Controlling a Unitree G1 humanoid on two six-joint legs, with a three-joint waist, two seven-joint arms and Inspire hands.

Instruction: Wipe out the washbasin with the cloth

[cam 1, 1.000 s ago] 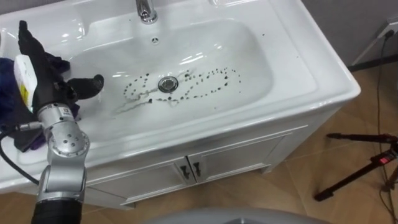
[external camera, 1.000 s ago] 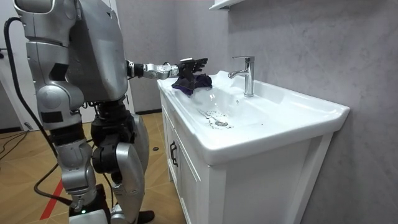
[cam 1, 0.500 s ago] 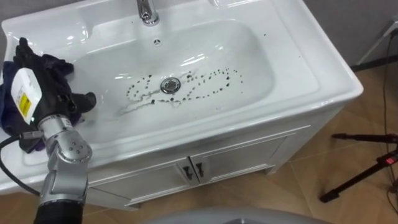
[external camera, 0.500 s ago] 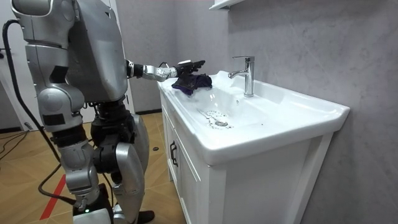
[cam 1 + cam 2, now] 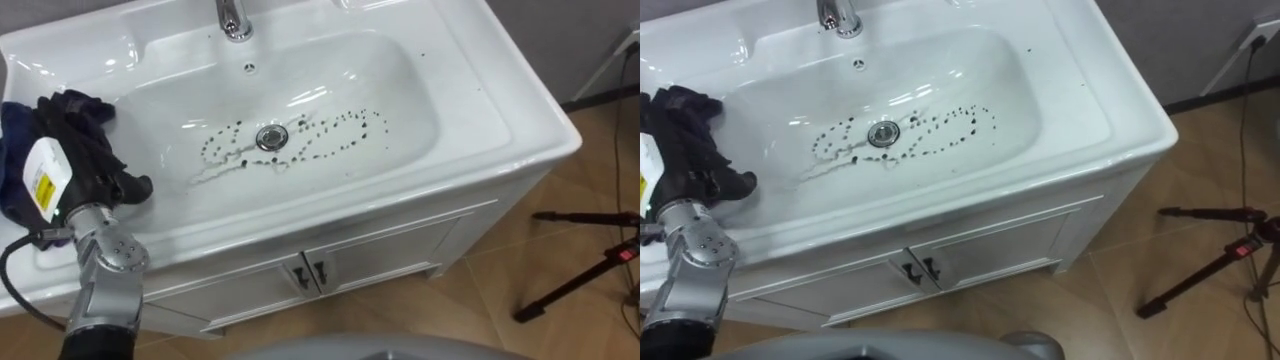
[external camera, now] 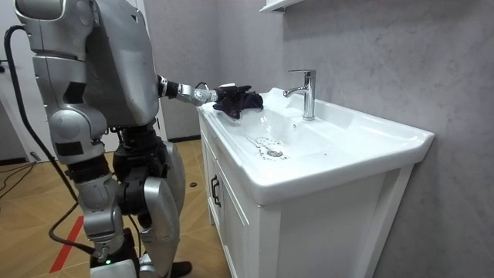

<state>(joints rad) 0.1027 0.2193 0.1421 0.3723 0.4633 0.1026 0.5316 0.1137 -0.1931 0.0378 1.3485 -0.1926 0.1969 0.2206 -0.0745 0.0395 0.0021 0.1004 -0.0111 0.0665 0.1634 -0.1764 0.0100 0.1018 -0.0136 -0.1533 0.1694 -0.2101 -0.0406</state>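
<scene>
In the room view the robot stands upright in front of a white cabinet [image 6: 231, 216], its left arm reaching over the top. The cabinet carries a wide white basin [image 5: 330, 90], which takes most of the eye views; at the lower right of the frame we see a dark tripod [image 5: 590, 270] on the floor. The bowl is glossy and, in our judgement, not wiped yet.

The cloth [image 5: 14, 150] for wiping is dark blue and crumpled. It lies on the flat rim of the basin at the left edge of the frame, just beside the bowl and not inside it. The left hand [image 5: 75, 160] rests on top of it. Its fingers are black and merge with the dark folds, but they are not closed on the cloth and only lie on it.

We judge the cloth to be soft, light and limp: it will bunch under the hand and may slip on the smooth glaze. It is better to take it in the thick middle of the heap, not by a loose corner.

At the upper middle of the frame stands the chrome tap [image 5: 232, 15]. Below it is the round drain [image 5: 269, 136], with small dark specks [image 5: 345, 135] around it, well apart from the cloth.
</scene>
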